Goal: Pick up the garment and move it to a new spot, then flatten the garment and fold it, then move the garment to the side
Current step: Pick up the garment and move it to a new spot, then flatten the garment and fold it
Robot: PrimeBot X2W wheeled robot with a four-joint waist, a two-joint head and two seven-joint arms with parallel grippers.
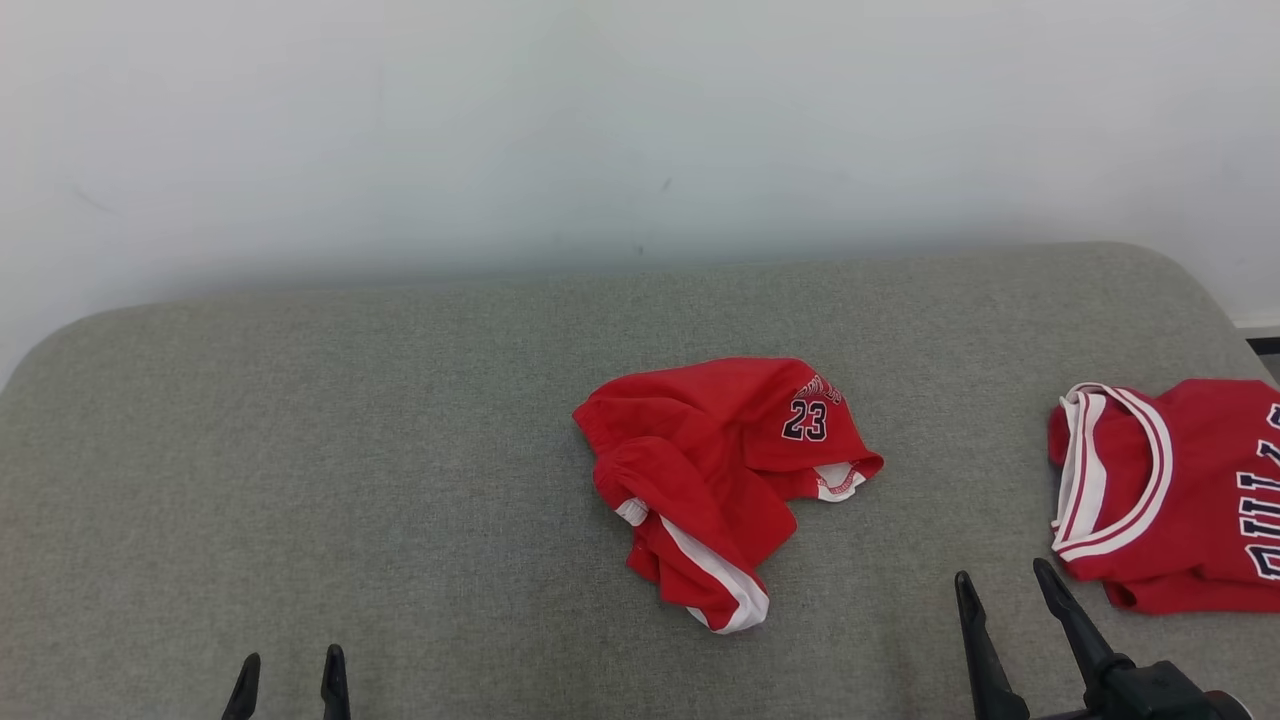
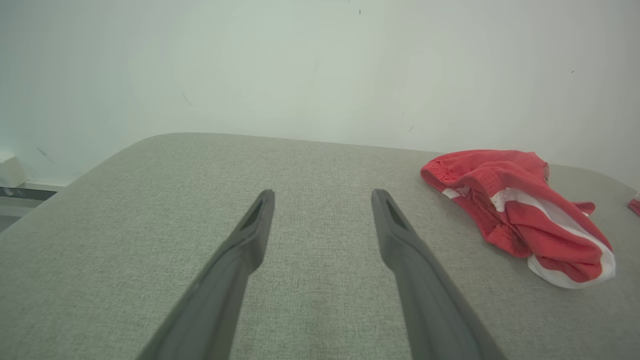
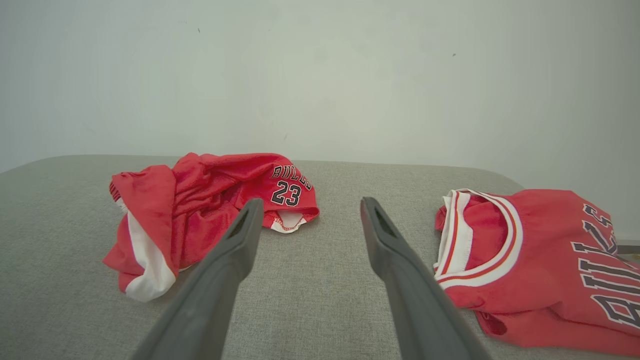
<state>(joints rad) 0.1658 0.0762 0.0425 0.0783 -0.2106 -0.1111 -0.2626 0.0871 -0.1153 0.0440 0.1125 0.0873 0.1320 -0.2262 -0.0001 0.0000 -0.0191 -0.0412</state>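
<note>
A crumpled pair of red shorts with white trim and the number 23, the garment (image 1: 715,480), lies in a heap at the middle of the grey padded table (image 1: 350,450). It shows in the left wrist view (image 2: 520,210) at the right and in the right wrist view (image 3: 200,210) at the left. My left gripper (image 1: 290,675) stands open at the lower left, well away from it (image 2: 322,197). Open and empty too, my right gripper (image 1: 1000,580) hovers near the front edge, to the right of the shorts (image 3: 307,205).
A red jersey (image 1: 1170,490) with white and red collar trim and dark lettering lies at the table's right edge (image 3: 530,260). A plain pale wall (image 1: 640,120) rises behind the table. Bare grey cloth spreads over the table's left half.
</note>
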